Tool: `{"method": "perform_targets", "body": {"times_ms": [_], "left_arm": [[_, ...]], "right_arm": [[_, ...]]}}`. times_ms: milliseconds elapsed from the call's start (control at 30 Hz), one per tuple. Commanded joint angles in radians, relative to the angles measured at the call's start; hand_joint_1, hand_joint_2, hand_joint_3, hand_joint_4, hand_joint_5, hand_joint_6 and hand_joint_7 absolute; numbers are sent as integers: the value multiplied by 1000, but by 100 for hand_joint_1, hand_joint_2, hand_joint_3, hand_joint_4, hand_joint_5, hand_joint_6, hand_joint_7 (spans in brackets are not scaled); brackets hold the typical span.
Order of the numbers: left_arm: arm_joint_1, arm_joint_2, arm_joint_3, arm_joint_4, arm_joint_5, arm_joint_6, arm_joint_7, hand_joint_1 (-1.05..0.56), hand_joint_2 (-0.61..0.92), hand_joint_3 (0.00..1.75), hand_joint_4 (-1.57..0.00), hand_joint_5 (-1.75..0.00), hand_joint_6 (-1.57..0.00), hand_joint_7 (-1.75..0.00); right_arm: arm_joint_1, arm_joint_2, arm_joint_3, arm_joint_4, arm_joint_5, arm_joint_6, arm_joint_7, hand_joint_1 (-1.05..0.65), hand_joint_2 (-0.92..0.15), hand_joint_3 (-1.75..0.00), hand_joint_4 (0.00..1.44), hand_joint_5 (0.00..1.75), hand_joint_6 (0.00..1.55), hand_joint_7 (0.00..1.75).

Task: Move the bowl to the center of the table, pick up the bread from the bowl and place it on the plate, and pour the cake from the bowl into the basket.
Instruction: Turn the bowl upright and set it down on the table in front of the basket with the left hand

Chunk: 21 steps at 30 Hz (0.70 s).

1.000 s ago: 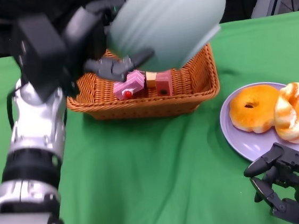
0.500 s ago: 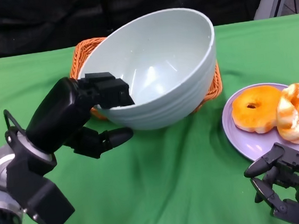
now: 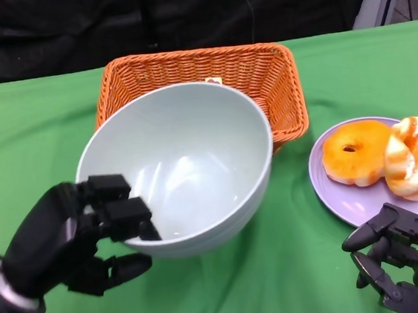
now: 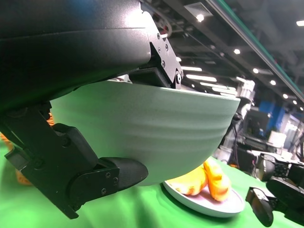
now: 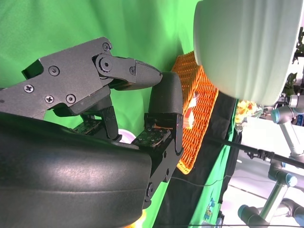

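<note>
My left hand (image 3: 83, 241) grips the near rim of the pale green bowl (image 3: 183, 163), fingers inside and thumb under the wall; the bowl is upright and shows no food inside. In the left wrist view the bowl (image 4: 156, 128) hangs just above the green cloth. Behind it stands the orange wicker basket (image 3: 276, 82); only a scrap of its contents shows over the bowl's rim. Two orange glazed breads (image 3: 358, 152) lie on the lilac plate (image 3: 349, 205) at the right. My right hand (image 3: 403, 256) rests near the front edge below the plate, fingers closed, holding nothing.
A green cloth (image 3: 281, 268) covers the table. The right wrist view shows the basket (image 5: 197, 114) and the bowl (image 5: 247, 47) beyond my own fingers. Black backdrop stands behind the table, and a lab room shows in the wrist views.
The bowl was tipped over the basket with cakes lying inside the basket; my left hand has turned it upright and brought it down and toward me, in front of the basket. The right hand has not moved.
</note>
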Motion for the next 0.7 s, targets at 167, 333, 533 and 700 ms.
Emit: {"method": "perform_targets", "body": {"times_ms": [167, 333, 533, 700], "left_arm": [[27, 142, -243, -14, 230, 162, 470, -6, 34, 117, -100, -144, -88, -124], [-2, 203, -442, 57, 290, 262, 666, -4, 38, 105, -101, -141, -94, -114], [-47, 223, -593, 123, 265, 334, 745, -5, 46, 89, -99, -142, -97, -101], [-68, 214, -644, 175, 198, 368, 696, -7, 52, 77, -97, -141, -104, -83]], "right_arm": [[2, -13, -6, -10, 5, 3, 1, -19, -78, -57, 64, 158, 61, 133], [-1, -12, -6, -13, 5, 13, -2, -19, -77, -57, 63, 159, 61, 133], [-15, -13, -8, -3, 3, 12, -2, -21, -77, -56, 63, 159, 62, 132], [-27, -14, -9, 1, -7, 17, -10, -21, -77, -57, 64, 159, 62, 131]]}}
